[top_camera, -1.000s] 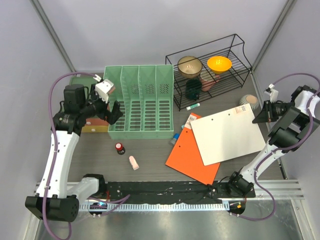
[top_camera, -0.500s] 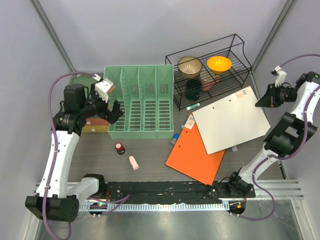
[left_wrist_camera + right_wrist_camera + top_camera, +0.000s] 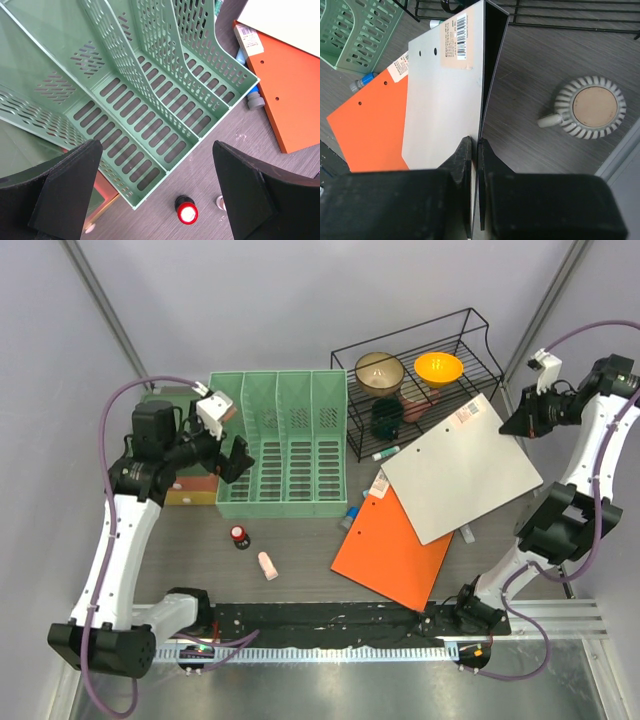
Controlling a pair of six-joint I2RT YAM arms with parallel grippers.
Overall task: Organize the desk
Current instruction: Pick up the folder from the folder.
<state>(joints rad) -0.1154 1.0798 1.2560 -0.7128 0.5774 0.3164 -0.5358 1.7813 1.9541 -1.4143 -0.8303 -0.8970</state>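
Claw on the right pinches the white folder by its edge, tilted above the worktop; left claw hangs spread over the green rack.

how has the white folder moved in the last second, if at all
Yes. Held in the right tool, the white folder has swung toward the wire rack, its labelled corner now at the rack's front edge from above.

The white folder hides part of the orange folder.
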